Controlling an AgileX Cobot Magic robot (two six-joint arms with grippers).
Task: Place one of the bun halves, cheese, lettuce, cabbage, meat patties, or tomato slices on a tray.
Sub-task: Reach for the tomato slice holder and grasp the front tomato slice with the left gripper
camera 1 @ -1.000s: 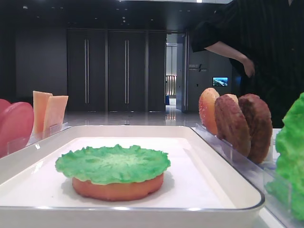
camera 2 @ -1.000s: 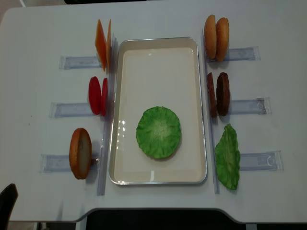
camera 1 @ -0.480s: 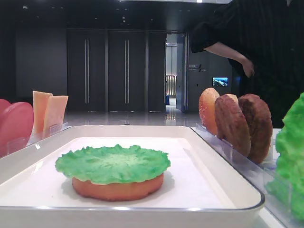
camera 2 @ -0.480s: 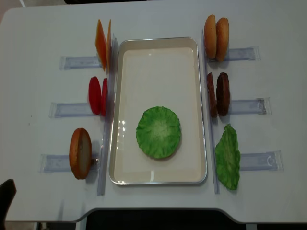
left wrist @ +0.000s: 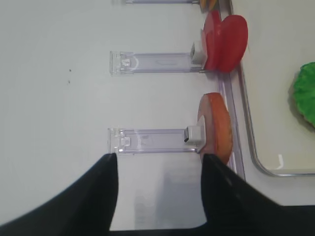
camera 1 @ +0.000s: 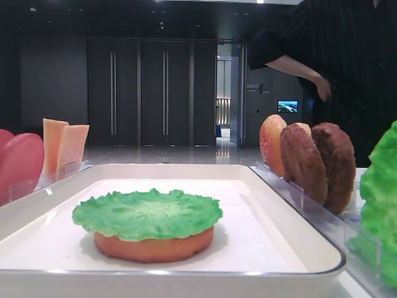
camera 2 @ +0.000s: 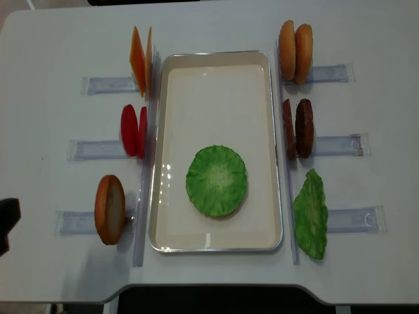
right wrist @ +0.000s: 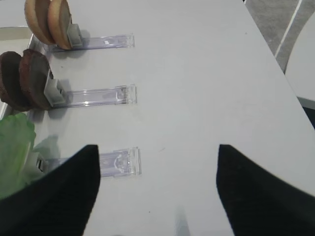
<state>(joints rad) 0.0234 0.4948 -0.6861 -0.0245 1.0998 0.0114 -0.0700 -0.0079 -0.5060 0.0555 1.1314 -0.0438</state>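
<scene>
The tray (camera 2: pixel 162 131) lies lengthwise at the centre of the bench (camera 2: pixel 59 46), and it already carries a bun half (camera 1: pixel 152 245) with a lettuce leaf (camera 2: pixel 217 180) flat on top, toward the tray's 6 o'clock end. Judged from that stack, a further layer is the next item to place.

In the overhead view the left claw (camera 2: pixel 8 222) shows only as a dark tip at the 9 o'clock edge of the bench. In the left wrist view the left claw's fingers (left wrist: pixel 106 189) stand apart with nothing between them; only bare bench and the end of a clear holder (left wrist: pixel 147 139) show in the gap.

Governing relation: the tomato slices (camera 2: pixel 133 130) stand on edge in their holder, just beside the tray's left rim, at roughly 1 o'clock from the left claw and well apart from it. The spare bun half (camera 2: pixel 109 209) stands between, at about 3 o'clock. Each disc's flat faces look along the holder.

The meat patties (camera 2: pixel 298 128) lie on the right side, nearer the right claw (right wrist: pixel 157 191), whose fingers are also apart and empty
</scene>
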